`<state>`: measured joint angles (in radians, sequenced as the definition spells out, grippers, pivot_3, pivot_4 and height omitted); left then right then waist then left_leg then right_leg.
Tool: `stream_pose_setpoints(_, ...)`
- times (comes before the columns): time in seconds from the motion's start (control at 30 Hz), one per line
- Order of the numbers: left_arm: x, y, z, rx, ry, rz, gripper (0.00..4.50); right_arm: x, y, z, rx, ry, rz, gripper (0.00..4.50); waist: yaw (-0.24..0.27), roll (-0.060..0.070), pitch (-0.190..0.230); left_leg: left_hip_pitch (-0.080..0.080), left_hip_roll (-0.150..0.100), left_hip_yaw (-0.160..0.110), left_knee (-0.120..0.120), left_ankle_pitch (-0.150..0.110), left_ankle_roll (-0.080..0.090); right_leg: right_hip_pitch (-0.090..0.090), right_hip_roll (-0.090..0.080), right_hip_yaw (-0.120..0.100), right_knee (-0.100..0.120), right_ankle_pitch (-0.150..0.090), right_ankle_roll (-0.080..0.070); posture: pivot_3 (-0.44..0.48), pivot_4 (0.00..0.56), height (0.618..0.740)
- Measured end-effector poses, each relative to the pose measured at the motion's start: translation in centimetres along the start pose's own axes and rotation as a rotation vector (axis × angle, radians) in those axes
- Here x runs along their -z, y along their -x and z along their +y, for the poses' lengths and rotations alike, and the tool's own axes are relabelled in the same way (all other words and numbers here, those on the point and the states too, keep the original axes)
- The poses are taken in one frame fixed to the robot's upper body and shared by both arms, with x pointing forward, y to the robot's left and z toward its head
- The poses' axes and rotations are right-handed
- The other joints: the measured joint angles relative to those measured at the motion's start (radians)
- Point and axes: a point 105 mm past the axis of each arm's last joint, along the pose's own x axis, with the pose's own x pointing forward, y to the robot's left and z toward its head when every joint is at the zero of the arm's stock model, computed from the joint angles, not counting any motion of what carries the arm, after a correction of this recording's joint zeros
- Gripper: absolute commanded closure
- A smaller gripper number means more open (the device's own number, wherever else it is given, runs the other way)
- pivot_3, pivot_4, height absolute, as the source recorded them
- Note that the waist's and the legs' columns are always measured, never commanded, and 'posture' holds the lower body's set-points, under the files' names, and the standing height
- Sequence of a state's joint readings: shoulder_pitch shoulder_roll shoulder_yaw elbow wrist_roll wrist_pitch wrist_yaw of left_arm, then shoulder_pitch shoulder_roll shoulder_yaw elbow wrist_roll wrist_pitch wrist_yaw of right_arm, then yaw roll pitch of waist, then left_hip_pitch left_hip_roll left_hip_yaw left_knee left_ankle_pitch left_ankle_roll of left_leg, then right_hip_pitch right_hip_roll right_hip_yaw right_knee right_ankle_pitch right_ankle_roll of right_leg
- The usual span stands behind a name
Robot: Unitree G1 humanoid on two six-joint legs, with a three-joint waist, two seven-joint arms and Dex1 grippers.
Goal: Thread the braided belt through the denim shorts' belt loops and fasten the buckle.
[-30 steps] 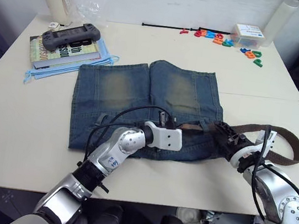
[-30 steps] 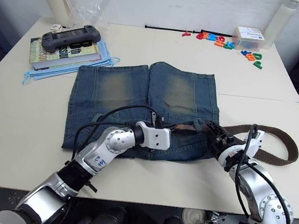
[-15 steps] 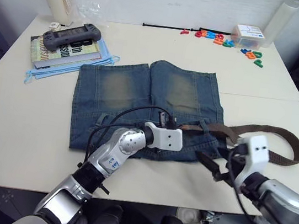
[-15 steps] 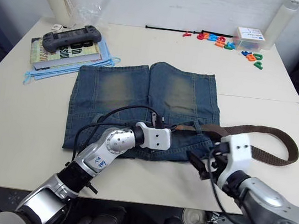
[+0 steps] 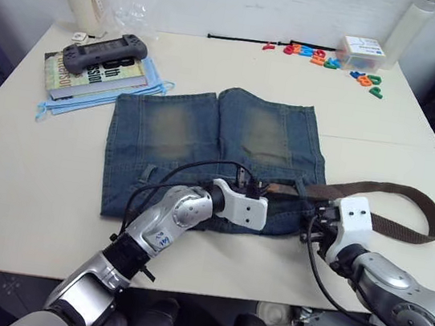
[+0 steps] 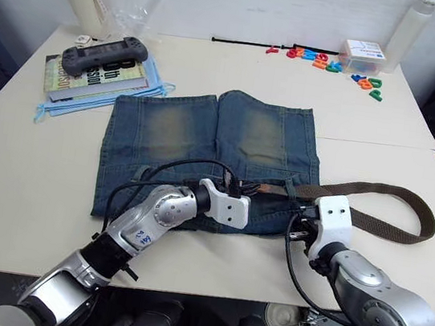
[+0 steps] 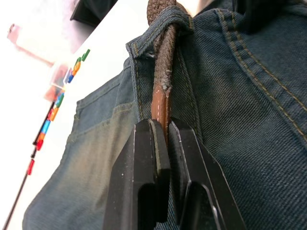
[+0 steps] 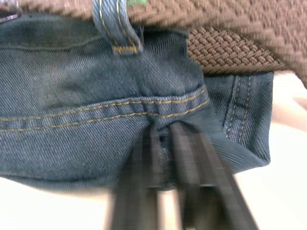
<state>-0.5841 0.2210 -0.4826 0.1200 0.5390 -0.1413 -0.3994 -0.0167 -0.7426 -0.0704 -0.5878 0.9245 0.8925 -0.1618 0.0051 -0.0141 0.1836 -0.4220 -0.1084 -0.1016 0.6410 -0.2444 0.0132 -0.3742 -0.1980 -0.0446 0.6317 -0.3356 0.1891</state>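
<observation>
Back at the denim shorts (image 5: 203, 153), my right gripper (image 8: 165, 143) seemingly pinches denim; left gripper (image 7: 163, 139) clamps the braided belt (image 7: 160, 103), which may slip.

You see the denim shorts (image 5: 211, 150) mid-table, waistband nearest you. The braided belt (image 5: 394, 206) loops off their right side. Far left sits a book stack (image 5: 92, 72); far right, toy letters (image 5: 329, 61).

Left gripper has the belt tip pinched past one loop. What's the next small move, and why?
Probably draw the left gripper along the waistband, pulling more braided belt through the belt loop. Its fingers clamp the tan tip, just past that loop, while most of the strap lies beyond the denim shorts. The right gripper pins the denim.
</observation>
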Motion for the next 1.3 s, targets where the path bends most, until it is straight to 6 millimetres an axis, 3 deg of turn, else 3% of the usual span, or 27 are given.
stream_pose_setpoints(0.23,-0.3,0.6,0.8,-0.012,-0.151,-0.023,4.50,-0.3,-0.4,0.4,0.002,-0.043,-0.015,4.34,-0.007,0.000,0.000,0.000,0.000,0.000,0.000,0.000,0.000,0.000,0.000,0.000,0.002,0.000,0.000,0.000,0.150,0.714)
stream_pose_setpoints(0.37,0.2,3.3,1.4,0.013,-0.281,-0.037,4.50,-0.5,-0.6,0.8,-0.007,-0.070,-0.018,4.34,-0.010,0.000,0.000,0.001,0.001,0.000,0.000,0.000,-0.001,-0.001,0.001,0.001,0.003,0.000,0.000,0.000,0.150,0.714)
stream_pose_setpoints(0.5,1.3,5.7,1.2,0.017,-0.288,-0.004,4.50,-0.4,-0.6,0.6,0.000,-0.089,-0.007,4.34,-0.007,0.000,0.000,0.001,0.001,-0.001,0.000,0.000,-0.001,-0.001,0.001,0.001,0.004,0.000,0.000,0.000,0.150,0.714)
stream_pose_setpoints(0.77,3.2,8.4,1.9,-0.042,-0.249,0.099,4.50,-0.2,-0.3,0.4,0.000,-0.108,0.006,4.34,-0.006,0.000,0.000,0.001,0.001,-0.001,0.000,0.000,-0.001,-0.001,0.001,0.001,0.004,0.000,0.000,0.000,0.150,0.714)
stream_pose_setpoints(1.0,4.2,10.0,1.8,-0.068,-0.227,0.158,4.50,-0.1,0.5,-0.5,0.020,-0.216,0.014,4.34,-0.003,0.000,0.000,0.001,0.000,-0.001,0.000,0.000,-0.001,-0.001,0.000,0.001,0.004,0.000,0.000,0.000,0.150,0.714)
stream_pose_setpoints(1.3,4.2,10.3,1.3,-0.075,-0.172,0.157,4.50,0.9,2.4,-3.3,0.115,-0.220,0.079,4.34,0.021,0.000,0.000,0.000,-0.001,0.000,0.000,-0.001,0.000,-0.001,-0.001,0.001,0.002,0.000,0.000,0.000,0.150,0.714)
